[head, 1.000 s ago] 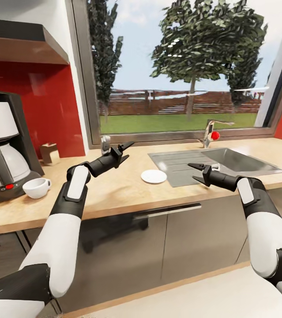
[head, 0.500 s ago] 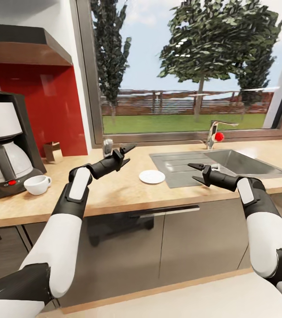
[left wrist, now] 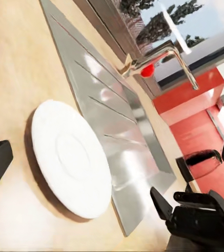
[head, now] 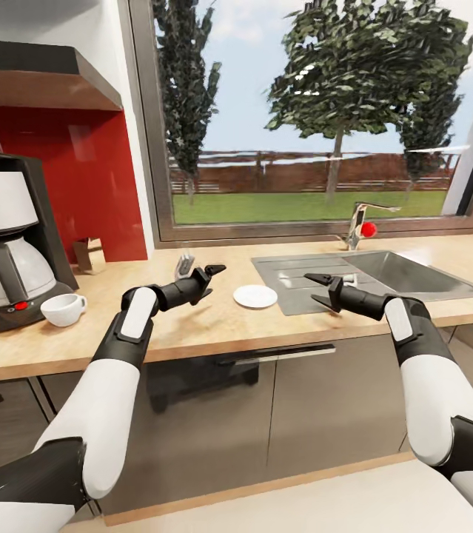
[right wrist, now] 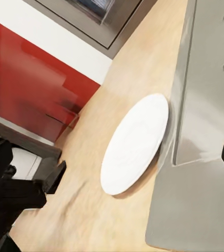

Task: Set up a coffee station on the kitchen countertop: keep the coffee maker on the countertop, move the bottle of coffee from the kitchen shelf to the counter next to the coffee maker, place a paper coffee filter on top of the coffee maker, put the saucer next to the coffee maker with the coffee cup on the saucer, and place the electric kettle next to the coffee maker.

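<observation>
Head view shows the left arm lower and both arms closer to the saucer point(head: 255, 296) than a moment ago. The left gripper point(head: 208, 271) has dropped toward the kitchen countertop point(head: 192, 326) just on the coffee-maker side of the saucer, and the right gripper point(head: 319, 289) has slid in from the sink point(head: 384, 270) side; each has its fingers spread apart and holds nothing. I'd guess the saucer is the thing being lined up, since it sits between the two claws, untouched.

The saucer is a thin, flat white disc with a shallow ring in its middle, lying on the wood right against the edge of the ribbed steel drainboard, as the left wrist view point(left wrist: 70, 157) and the right wrist view point(right wrist: 135, 149) both show. Well away from the saucer, toward the red wall, stands the coffee maker point(head: 3, 244), black with a pale upper body and a glass carafe, and the coffee cup point(head: 62, 309), small, white and rounded, sits on the counter just in front of it. The saucer has yet to be carried over there. A small tan box point(head: 86, 254) stands behind the cup, by the wall.
</observation>
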`<state>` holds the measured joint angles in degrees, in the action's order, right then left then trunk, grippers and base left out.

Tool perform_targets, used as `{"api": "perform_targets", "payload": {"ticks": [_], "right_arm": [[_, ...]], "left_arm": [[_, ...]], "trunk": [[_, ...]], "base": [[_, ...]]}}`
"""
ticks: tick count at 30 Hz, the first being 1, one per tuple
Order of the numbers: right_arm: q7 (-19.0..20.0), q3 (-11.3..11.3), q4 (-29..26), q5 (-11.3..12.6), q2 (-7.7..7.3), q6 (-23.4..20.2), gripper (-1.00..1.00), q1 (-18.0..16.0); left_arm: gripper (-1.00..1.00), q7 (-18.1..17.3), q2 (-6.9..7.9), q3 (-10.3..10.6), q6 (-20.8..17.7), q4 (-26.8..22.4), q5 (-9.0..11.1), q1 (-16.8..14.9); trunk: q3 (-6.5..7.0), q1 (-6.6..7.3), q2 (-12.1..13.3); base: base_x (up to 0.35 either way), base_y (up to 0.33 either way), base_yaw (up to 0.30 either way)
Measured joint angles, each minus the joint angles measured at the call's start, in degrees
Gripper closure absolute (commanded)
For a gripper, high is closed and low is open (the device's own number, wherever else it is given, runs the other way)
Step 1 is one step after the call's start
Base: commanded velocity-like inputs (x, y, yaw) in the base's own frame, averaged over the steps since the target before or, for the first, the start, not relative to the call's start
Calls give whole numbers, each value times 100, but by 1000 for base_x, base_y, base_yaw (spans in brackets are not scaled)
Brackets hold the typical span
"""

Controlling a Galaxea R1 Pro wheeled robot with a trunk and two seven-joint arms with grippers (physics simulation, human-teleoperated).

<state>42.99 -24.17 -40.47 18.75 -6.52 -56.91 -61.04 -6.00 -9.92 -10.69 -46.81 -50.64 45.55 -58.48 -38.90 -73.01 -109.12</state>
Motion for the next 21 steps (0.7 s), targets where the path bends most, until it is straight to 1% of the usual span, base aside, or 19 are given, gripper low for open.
{"api": "perform_targets", "payload": {"ticks": [1, 2, 3, 10, 14, 15, 18, 20, 21], "right_arm": [[0, 0, -5, 0, 25, 0, -100, -1], [0, 0, -12, 0, 92, -1, -100, -2], [0, 0, -13, 1, 115, 1, -100, -4], [0, 0, -10, 0, 154, 6, -100, -6], [-18, 0, -6, 0, 238, 8, -100, -6], [-118, 1, -6, 0, 296, 9, -100, -6], [-268, 1, -7, 5, 366, 11, -100, -7], [-406, 2, -11, 9, 457, 33, -100, -7], [-426, 2, -14, 13, 472, 38, -100, -7]], "left_arm": [[-100, 7, 0, -4, 0, 101, -2, 0], [-100, 15, 0, -37, 16, 243, -5, 0], [-100, 16, 0, -53, 37, 264, 3, 0], [-100, 17, 0, -81, 75, 289, 3, 0], [-100, 17, 0, -89, 79, 298, 3, 0], [-100, 13, 0, -88, 80, 299, 2, 0], [-100, 11, 0, -91, 80, 301, 2, 0], [-100, 10, 0, -87, 80, 306, 2, 0], [-100, 9, 0, -86, 80, 307, 2, 0]], "trunk": [[0, 0, 0], [0, 0, 0], [0, 0, 0], [0, 1, 0], [0, 1, 0], [0, 2, 0], [0, 2, 0], [0, 0, 0], [0, 0, 0]], "base": [[0, 0, 0], [0, 0, 0], [40, 0, 0], [115, 0, 0], [90, 0, 0], [202, 0, 0], [140, 0, 0], [31, 0, 0], [16, 0, 0]]}}
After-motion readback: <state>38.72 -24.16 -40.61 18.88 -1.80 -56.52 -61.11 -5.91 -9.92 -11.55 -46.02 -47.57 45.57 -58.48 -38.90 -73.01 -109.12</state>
